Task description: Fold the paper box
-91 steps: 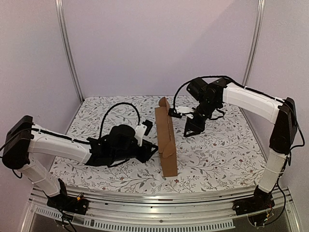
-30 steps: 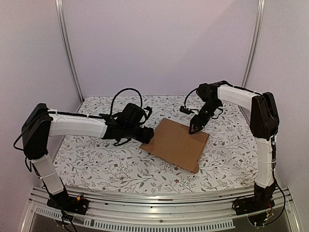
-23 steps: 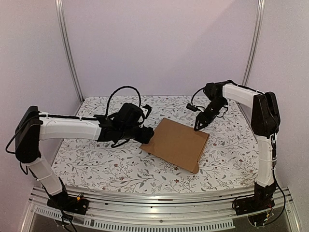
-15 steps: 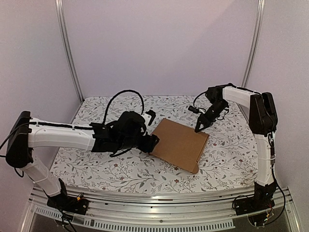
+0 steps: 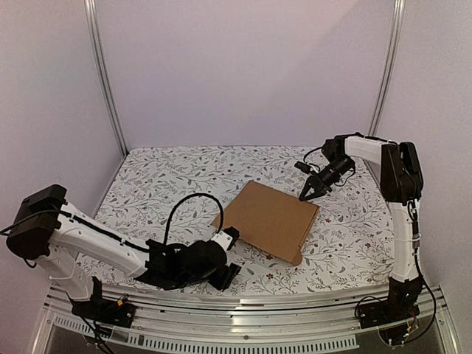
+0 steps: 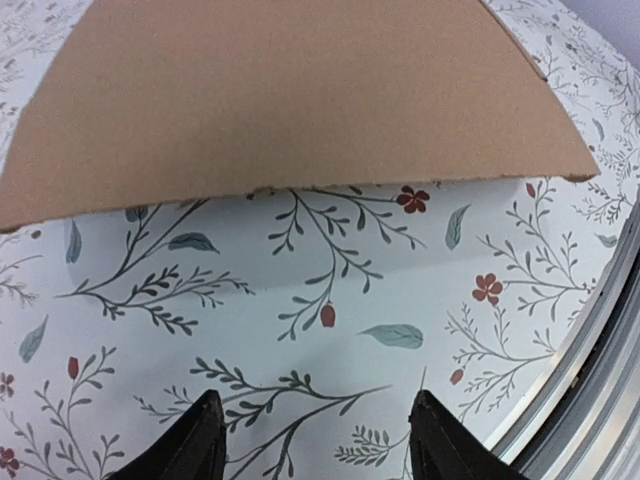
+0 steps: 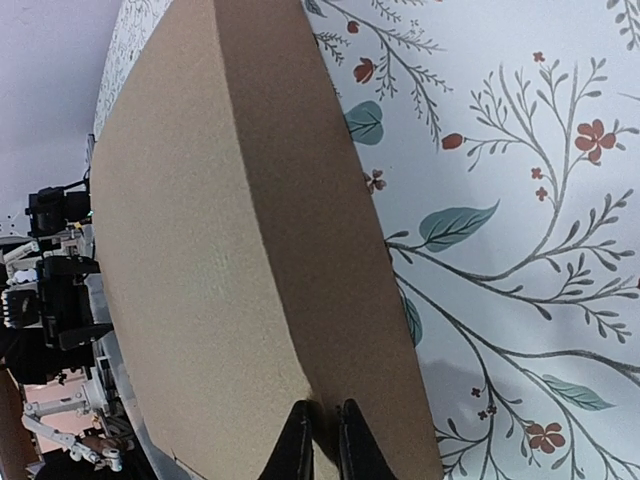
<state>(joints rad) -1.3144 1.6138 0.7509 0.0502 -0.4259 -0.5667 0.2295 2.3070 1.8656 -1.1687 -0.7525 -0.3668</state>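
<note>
Paper box (image 5: 271,220) on floral tablecloth (image 5: 162,177); right tool (image 5: 304,197) beside

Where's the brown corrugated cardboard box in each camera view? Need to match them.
Top external: brown corrugated cardboard box lies flat, right of centre.
Left wrist: the box fills the upper part.
Right wrist: the box spans top to bottom, left of centre.
Shared landmark: the floral tablecloth under it.

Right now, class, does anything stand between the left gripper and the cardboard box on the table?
Nothing visible does. The left gripper hangs open, short of the cardboard box and not touching it. In the left wrist view, only bare flowered tablecloth lies between its fingers and the box's near edge.
</note>
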